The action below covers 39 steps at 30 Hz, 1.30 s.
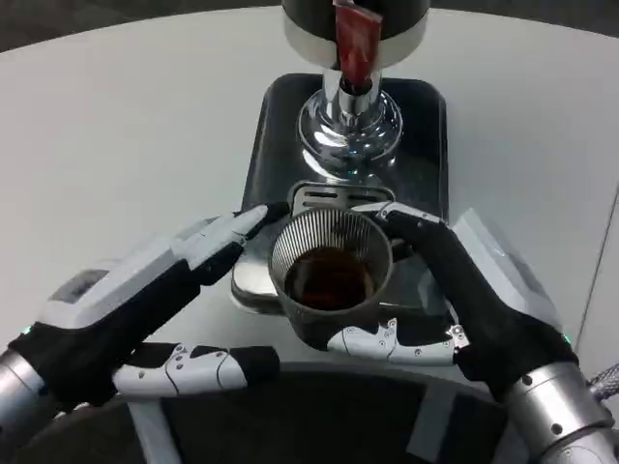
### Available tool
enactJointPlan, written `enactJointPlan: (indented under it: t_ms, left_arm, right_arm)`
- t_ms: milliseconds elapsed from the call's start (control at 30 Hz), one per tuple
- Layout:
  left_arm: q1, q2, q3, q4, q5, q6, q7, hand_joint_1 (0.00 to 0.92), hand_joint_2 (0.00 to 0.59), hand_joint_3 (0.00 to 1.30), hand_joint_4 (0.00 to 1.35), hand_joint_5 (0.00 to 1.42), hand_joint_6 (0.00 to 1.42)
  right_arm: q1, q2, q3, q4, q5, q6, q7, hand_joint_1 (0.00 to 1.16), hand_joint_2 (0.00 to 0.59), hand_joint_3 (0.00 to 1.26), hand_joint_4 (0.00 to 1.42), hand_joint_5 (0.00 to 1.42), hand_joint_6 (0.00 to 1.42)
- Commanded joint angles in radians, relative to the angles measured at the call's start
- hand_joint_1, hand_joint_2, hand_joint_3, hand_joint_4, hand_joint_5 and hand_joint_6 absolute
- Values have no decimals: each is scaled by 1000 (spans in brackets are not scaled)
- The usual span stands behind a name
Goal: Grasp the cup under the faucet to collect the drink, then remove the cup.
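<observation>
A ribbed grey cup (329,273) holding dark brown drink is held in the air above the front edge of the dispenser's dark base (280,126). My right hand (455,300) wraps it, fingers behind the rim and thumb across the cup's front. My left hand (145,309) lies to the cup's left, fingers stretched toward the rim and close to it; contact is unclear, and nothing is in its grasp. The chrome faucet column (348,121) with a red tab (356,43) rises behind the cup.
A metal drip grate (324,198) lies on the base just behind the cup. The white round table (116,135) spreads to the left and right. A dark part of my body fills the bottom edge.
</observation>
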Motion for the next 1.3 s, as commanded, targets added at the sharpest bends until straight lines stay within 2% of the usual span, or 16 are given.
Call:
enactJointPlan:
  t_ms: [33,367,667,1300]
  left_arm:
    - [62,-25,1,-65,65,34,53,0,65,0,0,0,0]
    - [152,-58,0,-200,156,135,104,0,64,0,0,0,0]
    - [203,-87,-3,-275,180,209,110,0,62,0,0,0,0]
    - [245,-93,9,-301,168,203,121,0,59,0,0,0,0]
  right_arm:
    - [15,-2,4,-57,6,-28,20,1021,302,841,1107,1297,1424]
    - [58,6,11,-97,3,-19,45,1021,302,841,1107,1309,1424]
    - [93,14,20,-124,-8,-13,53,1021,299,841,1107,1297,1424]
    - [177,23,31,-196,-39,-4,63,1022,295,841,1107,1297,1424]
